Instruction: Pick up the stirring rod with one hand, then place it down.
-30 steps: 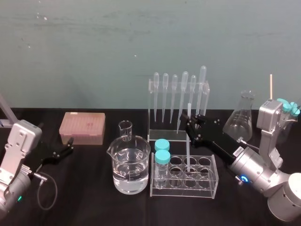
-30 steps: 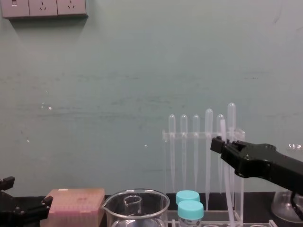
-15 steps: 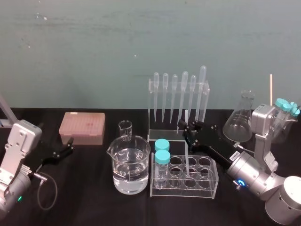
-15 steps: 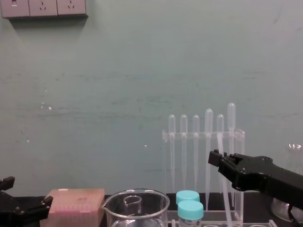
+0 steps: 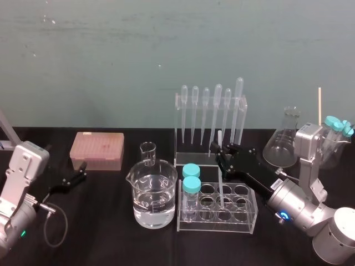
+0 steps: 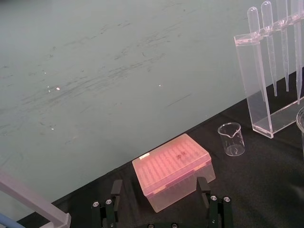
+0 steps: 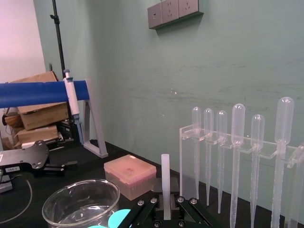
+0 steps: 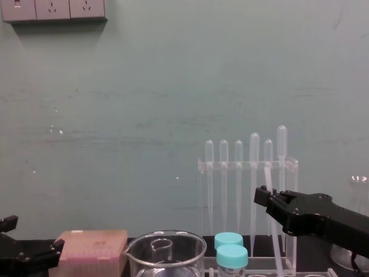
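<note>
Nearest the robot, at about 5 o'clock on the table in the head view, stands the clear test-tube rack (image 5: 217,224). The lower end of the stirring rod (image 5: 221,180) reaches down among its wells. Which well it is in, and whether it touches the bottom, cannot be told.

The grasp itself looks done: the right gripper (image 5: 222,154) is clamped on the rod's upper part, with a short blunt stub showing above the fingers (image 7: 151,203) in the right wrist view. As the rod has been lowered into the rack, I judge the task nearly done. Only letting go and drawing back are left.

The right arm comes in from 4 o'clock, its black hand stretched low and nearly level towards 10 o'clock. It holds the rod close to upright, with a slight lean in the chest view.

Two blue-capped tubes (image 5: 191,178) stand at the rack's 9 o'clock end, and a large beaker (image 5: 154,200) of clear liquid is just to the left of them. The left gripper (image 5: 83,170) lies parked far out at 9 o'clock, fingers spread and empty. Beyond the right hand, at 12 o'clock, is the pipette rack (image 5: 211,156).
</note>
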Robot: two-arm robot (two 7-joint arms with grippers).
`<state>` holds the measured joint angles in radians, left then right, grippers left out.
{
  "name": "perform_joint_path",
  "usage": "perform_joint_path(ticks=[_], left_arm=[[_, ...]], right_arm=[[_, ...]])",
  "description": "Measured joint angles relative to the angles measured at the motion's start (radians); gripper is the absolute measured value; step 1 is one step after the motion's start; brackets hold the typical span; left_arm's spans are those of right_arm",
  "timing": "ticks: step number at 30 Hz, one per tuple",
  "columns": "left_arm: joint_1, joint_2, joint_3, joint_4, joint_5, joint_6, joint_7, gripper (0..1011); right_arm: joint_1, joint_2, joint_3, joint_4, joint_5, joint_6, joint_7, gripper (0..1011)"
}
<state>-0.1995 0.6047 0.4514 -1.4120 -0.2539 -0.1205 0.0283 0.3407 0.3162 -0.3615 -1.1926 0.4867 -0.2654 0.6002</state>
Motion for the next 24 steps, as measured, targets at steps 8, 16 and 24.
perform_joint_path(ticks=[8,16,24], left_arm=[[0.000,0.000,0.000,0.000,0.000,0.000,0.000,1000],[0.000,0.000,0.000,0.000,0.000,0.000,0.000,1000],[0.000,0.000,0.000,0.000,0.000,0.000,0.000,1000]], right_arm=[[0.000,0.000,0.001,0.000,0.001,-0.001,0.000,242],[0.000,0.000,0.001,-0.001,0.002,-0.002,0.000,488],[0.000,0.000,0.001,-0.001,0.003,-0.002,0.000,769]])
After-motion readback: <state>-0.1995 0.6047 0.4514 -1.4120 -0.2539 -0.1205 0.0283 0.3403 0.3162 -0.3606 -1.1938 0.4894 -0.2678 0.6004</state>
